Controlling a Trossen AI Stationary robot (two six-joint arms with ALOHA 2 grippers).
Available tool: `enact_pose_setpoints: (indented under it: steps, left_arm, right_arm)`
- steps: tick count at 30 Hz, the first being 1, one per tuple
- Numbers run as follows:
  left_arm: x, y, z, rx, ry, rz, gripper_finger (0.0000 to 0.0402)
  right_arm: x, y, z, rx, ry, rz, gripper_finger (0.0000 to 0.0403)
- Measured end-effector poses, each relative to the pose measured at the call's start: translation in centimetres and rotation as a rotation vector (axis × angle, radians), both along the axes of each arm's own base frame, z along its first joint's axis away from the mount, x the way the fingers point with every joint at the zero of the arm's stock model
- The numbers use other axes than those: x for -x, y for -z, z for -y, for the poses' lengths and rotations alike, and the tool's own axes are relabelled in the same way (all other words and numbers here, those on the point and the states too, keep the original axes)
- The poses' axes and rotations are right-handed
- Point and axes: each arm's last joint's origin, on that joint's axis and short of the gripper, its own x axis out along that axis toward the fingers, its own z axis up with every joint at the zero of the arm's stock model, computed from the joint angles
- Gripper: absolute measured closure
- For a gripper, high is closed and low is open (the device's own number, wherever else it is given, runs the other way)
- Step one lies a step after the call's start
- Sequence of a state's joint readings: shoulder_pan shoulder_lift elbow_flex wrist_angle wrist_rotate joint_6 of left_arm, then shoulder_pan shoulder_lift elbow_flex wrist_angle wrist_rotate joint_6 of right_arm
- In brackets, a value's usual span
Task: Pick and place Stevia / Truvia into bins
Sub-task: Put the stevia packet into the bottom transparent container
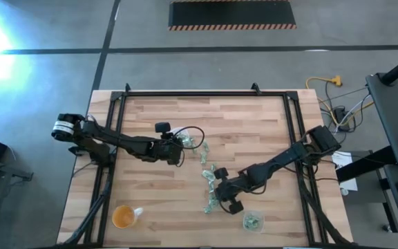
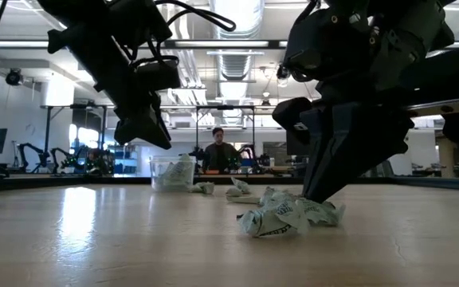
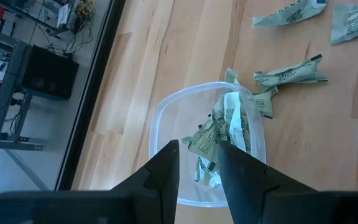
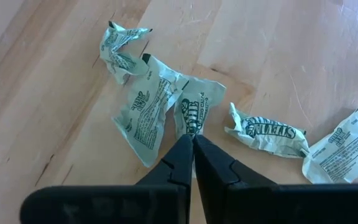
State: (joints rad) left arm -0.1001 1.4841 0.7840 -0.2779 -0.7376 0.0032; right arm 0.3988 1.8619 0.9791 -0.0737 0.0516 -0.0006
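Right gripper [image 4: 192, 142] pinches shut on a packet [image 4: 193, 112] mid-table; left gripper [image 3: 199, 163], fingers apart, hovers over a bin [image 3: 166, 115], open wood around.

Both dark arms reach inward over the table, the left arm stretched in from the left edge and the right arm angled down from the right side. The left gripper [image 3: 197, 158] hangs above the tabletop with its 2 fingers partly apart. The right gripper [image 4: 192, 146] points steeply down at the tabletop, its 2 fingertips pressed together.
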Motion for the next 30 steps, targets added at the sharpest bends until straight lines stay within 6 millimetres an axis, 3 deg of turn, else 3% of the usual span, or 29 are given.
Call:
enact_pose_setpoints:
  steps: [16, 23, 30]
  left_arm:
    - [0.0, 0.0, 0.0, 0.0, 0.0, 0.0, 0.0308]
    - [0.0, 0.0, 0.0, 0.0, 0.0, 0.0, 0.0308]
    - [0.0, 0.0, 0.0, 0.007, -0.007, 0.012, 0.0308]
  right_arm:
    - [-0.6, -1.7, -0.2, 0.028, -0.012, -0.02, 0.0394]
    - [0.3, -4.0, -0.1, 0.08, 0.031, -0.043, 0.0394]
    - [1.9, -7.5, -0.4, 0.053, 0.031, 0.006, 0.0394]
